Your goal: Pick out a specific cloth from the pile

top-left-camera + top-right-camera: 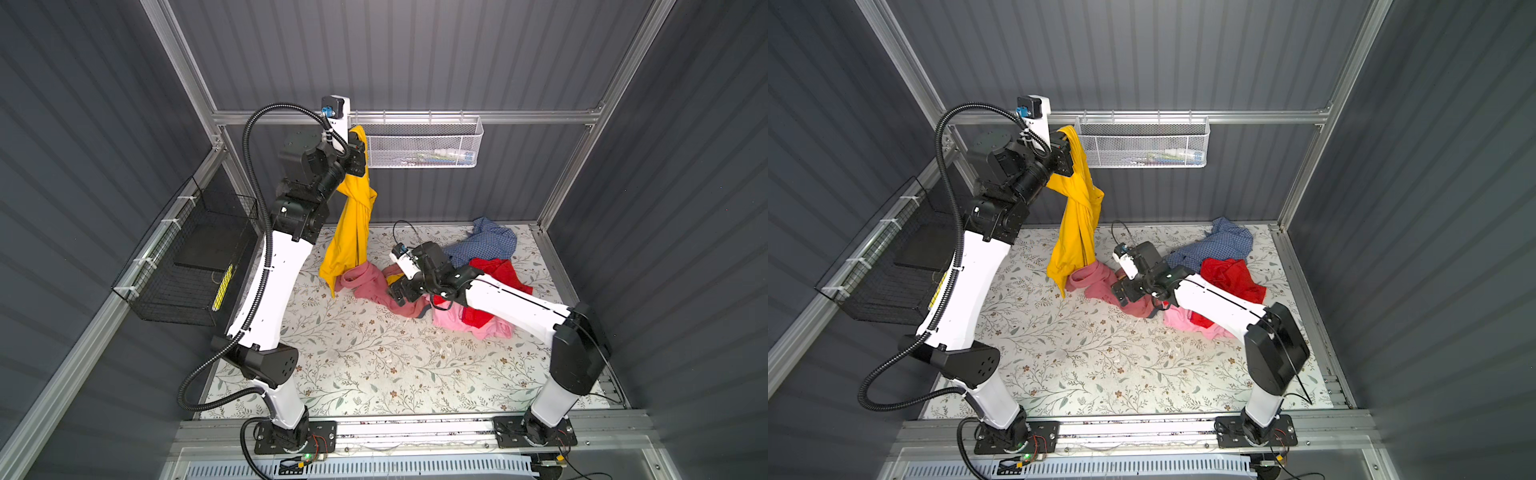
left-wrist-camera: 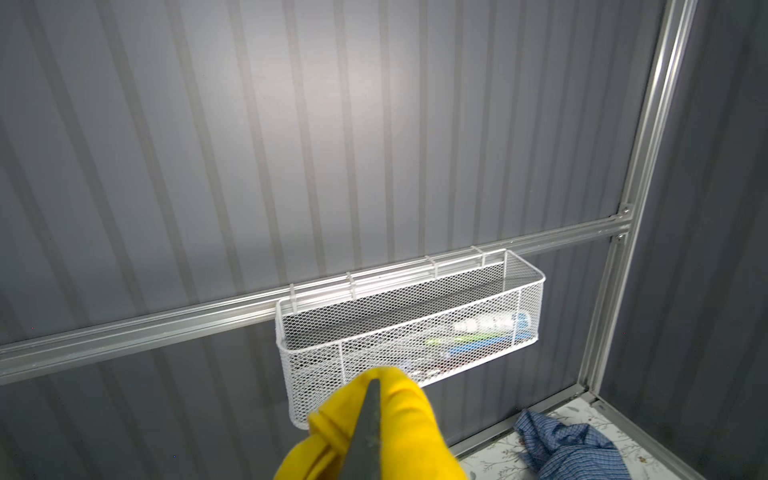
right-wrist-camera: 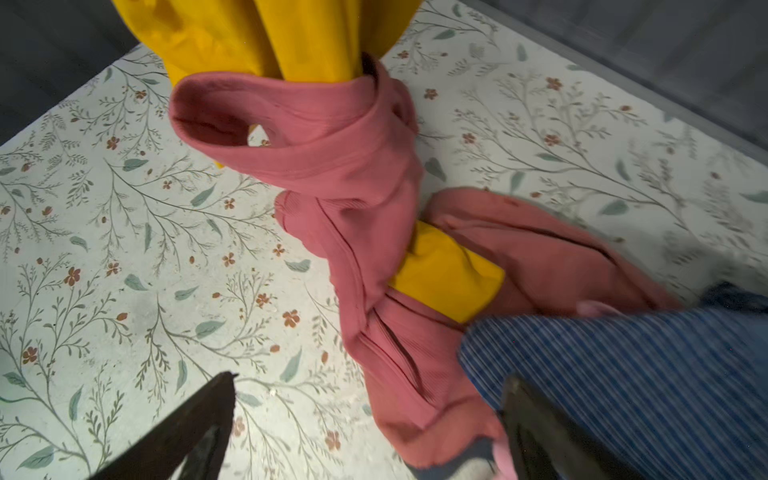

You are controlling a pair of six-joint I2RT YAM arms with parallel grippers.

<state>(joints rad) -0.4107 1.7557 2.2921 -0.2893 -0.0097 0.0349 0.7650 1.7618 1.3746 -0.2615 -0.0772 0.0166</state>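
Hanging twisted, the mustard cloth [image 1: 349, 237] is clamped by the left gripper [image 1: 360, 139]; the right gripper [image 3: 365, 415] is held open above ribbed rose fabric [image 3: 353, 174].

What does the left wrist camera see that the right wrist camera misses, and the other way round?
Only the left wrist view: the white mesh basket on the wall rail, and the left claw shut on the yellow cloth. Only the right wrist view: the rose cloth wound around the yellow cloth's lower part, and the right claw open beside it. Both: the yellow cloth, the floral table and some blue fabric.
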